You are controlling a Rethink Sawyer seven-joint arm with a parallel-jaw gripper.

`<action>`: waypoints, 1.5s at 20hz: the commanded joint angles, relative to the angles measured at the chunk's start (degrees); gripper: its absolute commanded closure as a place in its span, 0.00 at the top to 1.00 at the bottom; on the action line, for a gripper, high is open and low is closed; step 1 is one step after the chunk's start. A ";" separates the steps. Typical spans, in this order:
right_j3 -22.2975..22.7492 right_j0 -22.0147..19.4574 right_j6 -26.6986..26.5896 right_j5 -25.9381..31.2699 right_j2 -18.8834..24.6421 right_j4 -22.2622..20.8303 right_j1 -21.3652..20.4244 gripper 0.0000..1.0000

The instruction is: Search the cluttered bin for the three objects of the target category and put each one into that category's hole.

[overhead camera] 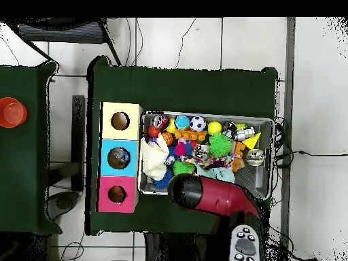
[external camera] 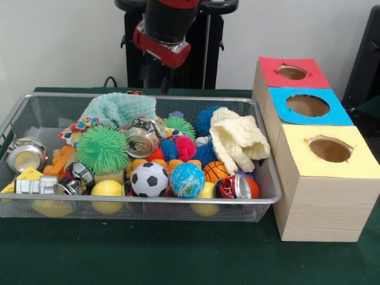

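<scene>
The wire mesh bin (external camera: 148,200) lies on the green table, full of mixed objects; it also shows in the overhead view (overhead camera: 267,124). Among them are a soccer ball (external camera: 149,179), a globe ball (external camera: 187,179), a small basketball (external camera: 215,171), a green spiky ball (external camera: 103,149), a silver can (external camera: 141,141), a red can (external camera: 234,187), a teal cloth (external camera: 119,108) and a cream cloth (external camera: 237,139). My gripper (external camera: 158,77) hangs above the bin's far rim, apart from the objects, dark against the pedestal. In the overhead view the red arm (overhead camera: 204,194) covers it.
Three wooden boxes with round holes stand in a row beside the bin: red top (external camera: 291,72), blue top (external camera: 309,105), yellow top (external camera: 329,149). Another can (external camera: 25,154) and a yellow block (external camera: 29,175) lie at the bin's left end.
</scene>
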 commanded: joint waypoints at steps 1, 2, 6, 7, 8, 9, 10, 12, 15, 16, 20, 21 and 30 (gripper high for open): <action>-1.45 -4.25 -3.65 -1.62 4.96 -5.83 7.07 1.00; -1.73 -4.62 -3.75 -0.65 5.12 -6.21 7.63 1.00; -2.21 -5.27 -3.07 0.74 5.88 -7.51 8.88 1.00; -2.76 -5.47 -3.01 0.89 6.06 -7.76 9.24 1.00; -2.83 -5.53 -2.93 1.00 6.25 -7.96 9.33 1.00; -2.90 -5.58 -2.85 1.11 6.43 -8.16 9.42 1.00; -2.96 -5.65 -2.88 1.25 6.67 -8.30 9.59 1.00; -3.13 -5.68 -2.38 0.39 7.15 -8.42 9.50 1.00; -2.63 -5.66 -1.49 -0.85 7.40 -8.58 9.19 1.00; -2.21 -5.82 -1.17 -1.78 7.61 -8.50 8.96 1.00; -2.37 -6.12 -1.33 -2.73 7.88 -8.79 8.61 1.00; -2.35 -6.28 -1.37 -2.82 8.04 -8.83 8.63 1.00; -0.44 -9.73 -0.15 -11.22 12.14 -8.22 6.49 1.00</action>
